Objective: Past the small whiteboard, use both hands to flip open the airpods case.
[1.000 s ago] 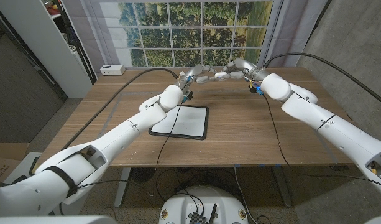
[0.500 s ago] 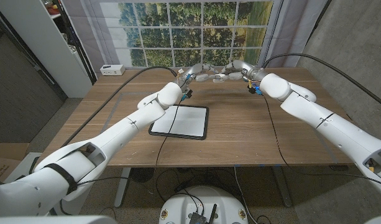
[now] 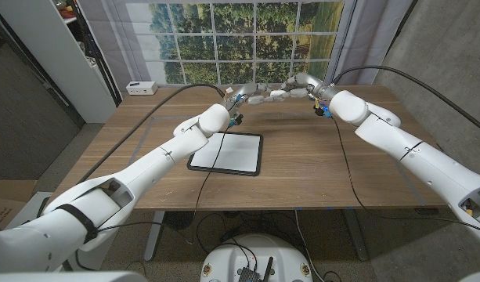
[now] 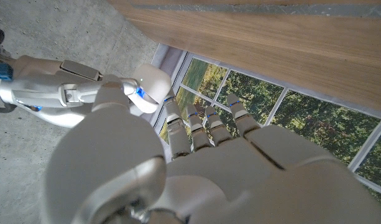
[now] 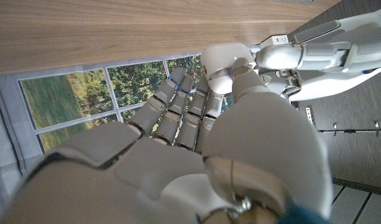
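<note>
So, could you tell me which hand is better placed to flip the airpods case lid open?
Probably left: the right hand has its thumb tip against the airpods case, holding it against its fingers, which leaves the left hand free. Lid seam unclear.

Matt wood-grain table point(image 3: 302, 168), glossy white plastic airpods case point(image 5: 224, 60), smooth white whiteboard point(image 3: 228, 152)

- The small whiteboard point(image 3: 226, 153) lies on the wooden table point(image 3: 318, 168), near its middle, a little to the robot's left.
- Past it, over the table's far edge, the left hand point(image 3: 247, 98) and the right hand point(image 3: 296, 86) meet, left one to the left.
- The airpods case point(image 5: 225, 60) sits between them, at the right hand's thumb tip, touching the left hand's fingers point(image 5: 274, 57).
- A power strip point(image 3: 141, 88) sits on the far left corner.
- The window backdrop point(image 3: 240, 39) stands behind the table.
</note>
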Controlling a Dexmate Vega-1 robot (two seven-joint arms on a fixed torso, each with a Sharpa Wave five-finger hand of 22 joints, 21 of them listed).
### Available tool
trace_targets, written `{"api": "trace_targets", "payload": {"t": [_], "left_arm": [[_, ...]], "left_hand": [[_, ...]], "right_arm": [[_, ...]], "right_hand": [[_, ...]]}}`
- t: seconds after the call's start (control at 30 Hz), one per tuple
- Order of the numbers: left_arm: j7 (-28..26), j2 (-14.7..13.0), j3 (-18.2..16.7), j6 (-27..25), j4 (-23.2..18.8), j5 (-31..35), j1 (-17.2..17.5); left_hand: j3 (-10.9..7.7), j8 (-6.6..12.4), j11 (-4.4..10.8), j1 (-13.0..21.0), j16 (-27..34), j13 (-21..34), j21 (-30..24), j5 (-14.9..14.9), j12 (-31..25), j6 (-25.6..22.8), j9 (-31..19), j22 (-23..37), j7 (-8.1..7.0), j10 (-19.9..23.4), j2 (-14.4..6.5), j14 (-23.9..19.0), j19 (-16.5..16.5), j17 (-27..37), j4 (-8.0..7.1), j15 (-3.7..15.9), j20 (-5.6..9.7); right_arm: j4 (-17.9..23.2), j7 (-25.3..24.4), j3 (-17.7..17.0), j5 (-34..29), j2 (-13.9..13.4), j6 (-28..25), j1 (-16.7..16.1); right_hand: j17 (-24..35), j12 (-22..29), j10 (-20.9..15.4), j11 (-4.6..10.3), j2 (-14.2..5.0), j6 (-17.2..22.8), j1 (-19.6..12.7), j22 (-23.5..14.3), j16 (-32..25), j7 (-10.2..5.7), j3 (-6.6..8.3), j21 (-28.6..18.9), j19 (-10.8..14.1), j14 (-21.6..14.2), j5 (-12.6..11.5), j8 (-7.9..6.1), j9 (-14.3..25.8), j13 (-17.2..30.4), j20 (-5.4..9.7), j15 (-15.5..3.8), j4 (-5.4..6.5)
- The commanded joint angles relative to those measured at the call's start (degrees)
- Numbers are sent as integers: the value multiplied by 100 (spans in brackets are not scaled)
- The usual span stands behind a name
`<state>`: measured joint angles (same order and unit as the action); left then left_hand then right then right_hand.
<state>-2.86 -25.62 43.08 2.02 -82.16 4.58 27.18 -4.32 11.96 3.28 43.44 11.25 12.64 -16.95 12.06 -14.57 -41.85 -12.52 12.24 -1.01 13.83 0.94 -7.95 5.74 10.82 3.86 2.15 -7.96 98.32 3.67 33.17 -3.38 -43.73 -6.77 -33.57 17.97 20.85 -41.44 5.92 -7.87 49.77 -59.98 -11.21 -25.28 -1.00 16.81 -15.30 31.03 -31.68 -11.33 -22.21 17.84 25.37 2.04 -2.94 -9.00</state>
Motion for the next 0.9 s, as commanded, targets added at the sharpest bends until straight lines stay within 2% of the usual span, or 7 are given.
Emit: {"api": "trace_targets", "payload": {"t": [0.03,0.13,0.27,0.4,0.5,0.7,0.9], "left_arm": [[51,-90,-66,1,-150,-37,41],[-14,-81,-66,-99,-180,18,44],[-56,-33,-29,-194,-140,80,7],[-95,7,10,-319,-98,148,-39],[-115,38,34,-359,-37,167,-71],[-73,138,80,-147,262,91,-162],[-47,209,93,156,488,8,-209]], "left_hand": [[198,-66,-27,-279,17,22,14,96,1,140,7,18,-52,32,135,2,-4,29,-93,151,-10],[224,-113,-31,-308,15,22,15,141,14,285,13,17,-126,7,134,7,-2,28,-111,122,-29],[157,-164,-33,-162,9,23,18,240,45,563,16,16,-273,-59,0,17,-1,19,-70,81,-66],[-133,-100,-77,342,0,31,19,369,63,677,12,16,-321,-107,-436,46,-1,7,106,15,-141],[-277,-48,-14,636,-6,39,14,384,69,628,8,17,-365,-132,-593,41,7,-9,248,-7,-167],[-355,-7,4,815,-14,45,10,371,70,547,2,19,-504,-145,-664,41,7,-21,341,15,-177],[-361,83,149,894,-10,50,5,340,49,303,-4,21,-739,-98,-655,13,9,-26,384,67,-164]], "right_arm": [[-80,-79,-47,68,-7,15,-6],[-87,-85,-52,86,-8,54,-6],[-82,-65,-51,118,-2,90,3],[-69,-17,-68,196,3,84,9],[-59,5,-76,244,8,71,11],[-24,46,-78,327,26,48,24],[-17,87,-52,370,51,38,57]], "right_hand": [[20,1,-41,-15,-80,353,-17,-2,-6,-312,-13,-13,4,-37,-36,-83,914,31,45,-976,29],[27,-1,-42,-24,-80,347,-20,-2,-12,-296,-16,-13,1,-41,-36,-77,913,31,43,-981,28],[26,-6,-42,-25,-81,352,-21,-1,-6,-301,-16,-17,6,-41,-38,-75,916,28,42,-979,27],[29,-6,-44,-23,-81,359,-23,-1,-7,-307,-18,-18,4,-44,-39,-76,919,30,43,-982,26],[25,-7,-44,-22,-74,364,-18,-1,5,-298,-21,-22,7,-37,-39,-75,922,33,40,-975,27],[32,-11,-43,-30,-78,363,-21,0,2,-305,-23,-25,7,-49,-41,-74,934,35,44,-982,27],[32,-13,-51,-31,-79,362,-16,0,8,-287,-26,-27,5,-53,-43,-67,935,33,47,-975,31]]}}
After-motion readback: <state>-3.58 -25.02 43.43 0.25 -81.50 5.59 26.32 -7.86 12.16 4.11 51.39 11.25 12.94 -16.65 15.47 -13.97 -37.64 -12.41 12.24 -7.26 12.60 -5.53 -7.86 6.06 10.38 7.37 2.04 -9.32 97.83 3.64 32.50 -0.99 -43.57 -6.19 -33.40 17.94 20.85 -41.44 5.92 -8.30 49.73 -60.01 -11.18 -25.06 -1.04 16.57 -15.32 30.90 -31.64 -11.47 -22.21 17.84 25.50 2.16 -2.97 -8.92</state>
